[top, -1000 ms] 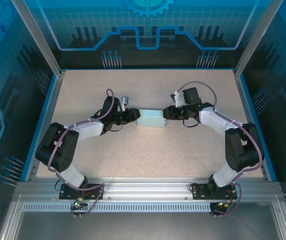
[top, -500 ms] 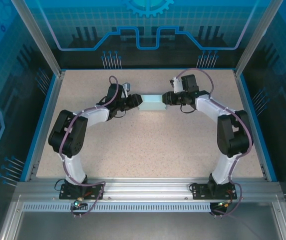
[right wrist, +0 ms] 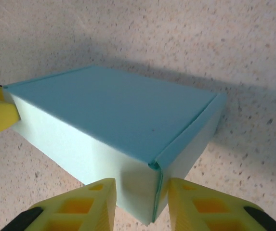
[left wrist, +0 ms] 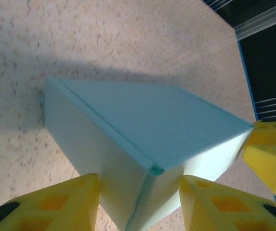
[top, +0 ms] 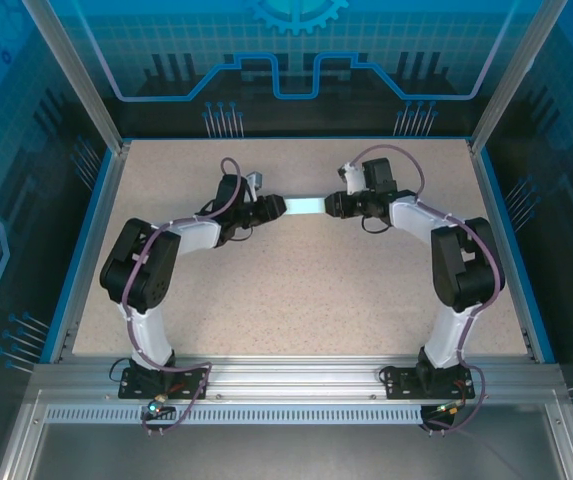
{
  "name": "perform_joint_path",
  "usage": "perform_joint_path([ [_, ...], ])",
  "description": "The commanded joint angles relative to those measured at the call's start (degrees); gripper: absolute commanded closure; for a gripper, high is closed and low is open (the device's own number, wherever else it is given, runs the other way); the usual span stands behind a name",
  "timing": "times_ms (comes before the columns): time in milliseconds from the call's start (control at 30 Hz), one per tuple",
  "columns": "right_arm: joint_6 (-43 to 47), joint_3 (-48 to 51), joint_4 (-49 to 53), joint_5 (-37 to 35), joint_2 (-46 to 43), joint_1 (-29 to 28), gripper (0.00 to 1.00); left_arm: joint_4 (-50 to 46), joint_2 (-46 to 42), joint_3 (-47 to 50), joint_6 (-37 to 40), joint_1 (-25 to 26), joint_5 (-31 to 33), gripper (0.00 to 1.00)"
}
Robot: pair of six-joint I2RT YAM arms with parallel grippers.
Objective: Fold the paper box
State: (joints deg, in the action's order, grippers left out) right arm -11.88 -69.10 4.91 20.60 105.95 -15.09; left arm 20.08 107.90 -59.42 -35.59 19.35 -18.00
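Farther back: paper box (top: 305, 205), long axis left-right.

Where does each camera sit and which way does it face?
Top external: above and behind the bases, looking down on the table; both arms, left gripper and right gripper at opposite ends of the paper box.
Left wrist: on the left arm, looking rightward along the box; own yellow fingers straddle its near corner.
Right wrist: on the right arm, looking leftward; own fingers straddle the near corner.
Shared: both wrist views show the box and the other gripper's finger beyond it.
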Motion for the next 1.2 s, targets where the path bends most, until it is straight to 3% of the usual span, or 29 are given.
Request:
perform_joint_path([
  [0,1.2,2.6,-2.0,5.0,-3.0,-1.6,0.65,2.8,-1.8,2.6,1.2,2.7,-3.9,0.51],
  [833,-2.8,11.1,1.6,-0.9,-3.3,-1.9,0.59,5.2,-1.0,9.6,0.7,4.8,-2.2,0.47],
  [1167,-1.7,11.5,5.7,-4.9,-7.4,-1.7,0.55,-0.5,-3.7,9.6,3.8,4.8,1.4,0.39],
])
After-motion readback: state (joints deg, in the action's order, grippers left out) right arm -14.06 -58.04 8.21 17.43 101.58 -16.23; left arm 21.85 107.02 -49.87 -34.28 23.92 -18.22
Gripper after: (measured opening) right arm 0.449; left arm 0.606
